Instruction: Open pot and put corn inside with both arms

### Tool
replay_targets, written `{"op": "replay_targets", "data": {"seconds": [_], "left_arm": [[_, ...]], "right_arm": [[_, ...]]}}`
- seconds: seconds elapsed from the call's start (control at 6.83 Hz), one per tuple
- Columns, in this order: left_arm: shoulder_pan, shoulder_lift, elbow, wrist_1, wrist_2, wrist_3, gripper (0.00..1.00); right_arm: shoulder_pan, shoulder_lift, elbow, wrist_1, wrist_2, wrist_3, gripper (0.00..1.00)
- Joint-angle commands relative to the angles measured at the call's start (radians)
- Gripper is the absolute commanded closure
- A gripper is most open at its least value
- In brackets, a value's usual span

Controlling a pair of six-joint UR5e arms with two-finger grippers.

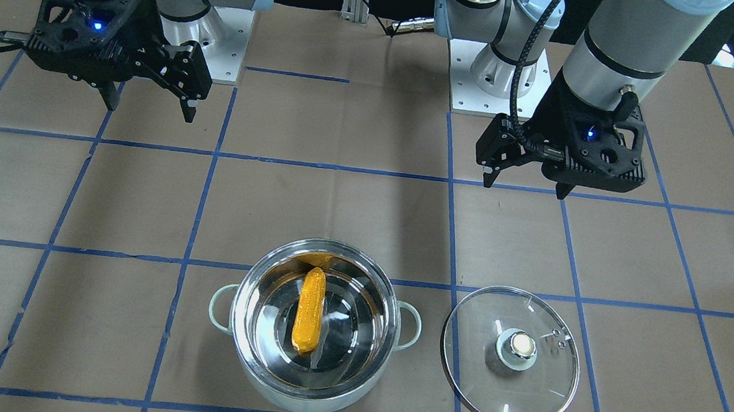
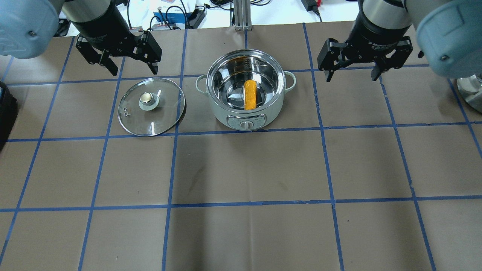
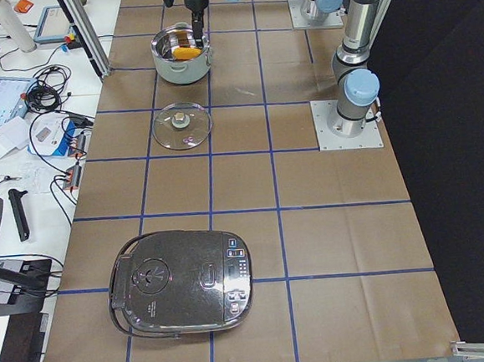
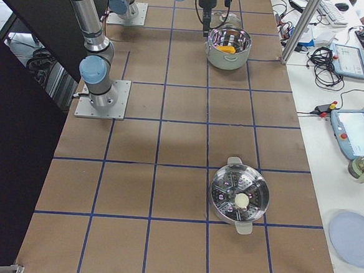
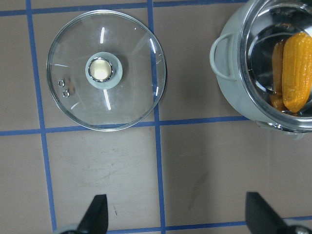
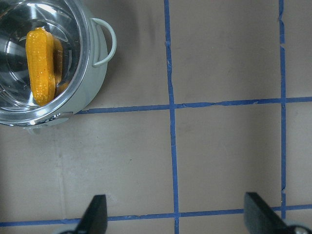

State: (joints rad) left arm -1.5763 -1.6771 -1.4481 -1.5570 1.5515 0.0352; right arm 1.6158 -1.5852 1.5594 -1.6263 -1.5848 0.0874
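Note:
The pot [image 2: 226, 114] stands open on the table, and the corn [image 2: 249, 94] lies inside it on the shiny bottom. The corn also shows in the front view [image 1: 310, 308] and in both wrist views [image 5: 297, 70] [image 6: 40, 63]. The glass lid [image 2: 150, 122] lies flat on the table beside the pot, on my left side. My left gripper [image 2: 134, 70] hangs open and empty above the table beyond the lid. My right gripper [image 2: 352, 78] hangs open and empty to the right of the pot. Neither gripper touches anything.
A black rice cooker [image 3: 182, 278] sits at the table's far left end. A steel steamer pan [image 4: 239, 197] sits toward the right end. Cables and tablets lie on the white bench beyond the table's far edge [image 2: 177, 15].

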Motion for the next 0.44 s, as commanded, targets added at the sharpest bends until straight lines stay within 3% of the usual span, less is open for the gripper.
{"op": "replay_targets", "data": {"seconds": [0.0,0.29], "left_arm": [[0.001,0.029,-0.027,-0.003,0.002,-0.001,0.00],[0.001,0.091,-0.095,-0.003,0.007,-0.012,0.00]], "right_arm": [[-0.002,0.001,-0.001,0.002,-0.006,0.000,0.00],[0.000,0.001,0.001,0.002,-0.011,0.000,0.00]]}}
